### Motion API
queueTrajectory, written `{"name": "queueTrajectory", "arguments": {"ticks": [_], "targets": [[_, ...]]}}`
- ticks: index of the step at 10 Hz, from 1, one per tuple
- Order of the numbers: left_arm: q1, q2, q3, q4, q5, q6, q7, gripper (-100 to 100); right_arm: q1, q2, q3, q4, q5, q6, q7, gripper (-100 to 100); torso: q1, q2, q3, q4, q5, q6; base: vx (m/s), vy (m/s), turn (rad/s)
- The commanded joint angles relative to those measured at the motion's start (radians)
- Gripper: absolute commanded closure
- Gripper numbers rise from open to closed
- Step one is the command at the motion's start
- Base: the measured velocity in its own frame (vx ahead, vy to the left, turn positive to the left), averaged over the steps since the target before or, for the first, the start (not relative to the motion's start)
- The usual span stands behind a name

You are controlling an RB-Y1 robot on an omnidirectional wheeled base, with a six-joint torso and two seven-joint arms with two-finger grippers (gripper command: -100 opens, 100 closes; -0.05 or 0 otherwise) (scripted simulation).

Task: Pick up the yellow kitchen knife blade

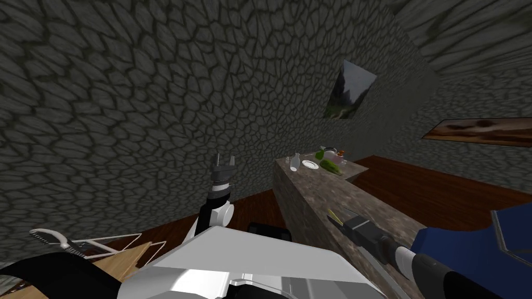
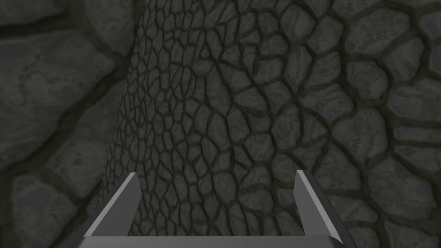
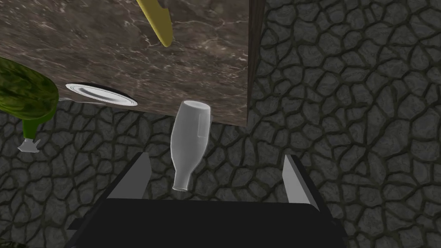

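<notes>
Lower right, your right gripper [image 1: 342, 216] hangs open beside the yellow knife [image 1: 332, 214], ready to grasp; left gripper [image 1: 224, 160] idles open.

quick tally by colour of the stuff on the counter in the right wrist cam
yellow: 1, knife blade
white: 1, plate
clear: 1, clear bottle
green: 2, striped rounded thing and, partly hidden behind it, green bottle
silver: 1, thin utensil
total: 6
</notes>
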Motion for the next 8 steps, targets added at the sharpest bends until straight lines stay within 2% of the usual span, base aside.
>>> {"name": "queueTrajectory", "arguments": {"ticks": [1, 2, 3, 4, 5, 7, 8], "targets": [[0.000, 0.000, 0.000, 0.000, 0.000, 0.000, 0.000, 0, 0.017, 0.011, -0.006, 0.007, 0.039, -0.018, 0.003, -100, 0.000, 0.000, 0.000, 0.000, 0.000, 0.000, -0.017, -0.055, 0.162], [0.000, 0.000, 0.000, 0.000, 0.000, 0.000, 0.000, 0, 0.035, 0.019, -0.017, 0.008, 0.084, -0.054, -0.023, -100, 0.000, 0.000, 0.000, 0.000, 0.000, 0.001, -0.025, -0.050, 0.338], [0.000, 0.000, 0.000, 0.000, 0.000, 0.000, 0.000, 0, 0.035, 0.019, -0.017, 0.008, 0.095, -0.054, -0.023, -100, 0.000, 0.000, 0.000, 0.000, 0.000, 0.000, -0.021, -0.052, 0.172], [0.000, 0.000, 0.000, 0.000, 0.000, 0.000, 0.000, 0, 0.053, 0.029, -0.025, 0.010, 0.130, -0.090, -0.049, -100, 0.000, 0.000, 0.000, 0.000, 0.000, 0.001, -0.018, -0.051, 0.305], [0.000, 0.000, 0.000, 0.000, 0.000, 0.000, 0.000, 0, 0.053, 0.029, -0.025, 0.010, 0.146, -0.090, -0.049, -100, 0.000, -0.001, 0.000, 0.000, 0.000, 0.000, -0.015, -0.051, 0.175], [0.000, 0.000, 0.000, 0.000, 0.000, 0.000, 0.000, 0, 0.089, 0.049, -0.037, 0.014, 0.219, -0.155, -0.096, -100, 0.000, 0.000, 0.000, 0.000, 0.000, 0.001, -0.030, -0.067, 0.352], [0.000, 0.000, 0.000, 0.000, 0.000, 0.000, 0.000, 0, 0.089, 0.049, -0.037, 0.014, 0.239, -0.159, -0.096, -100, -0.002, 0.000, 0.000, 0.000, 0.000, 0.000, -0.019, -0.066, 0.250]]}}
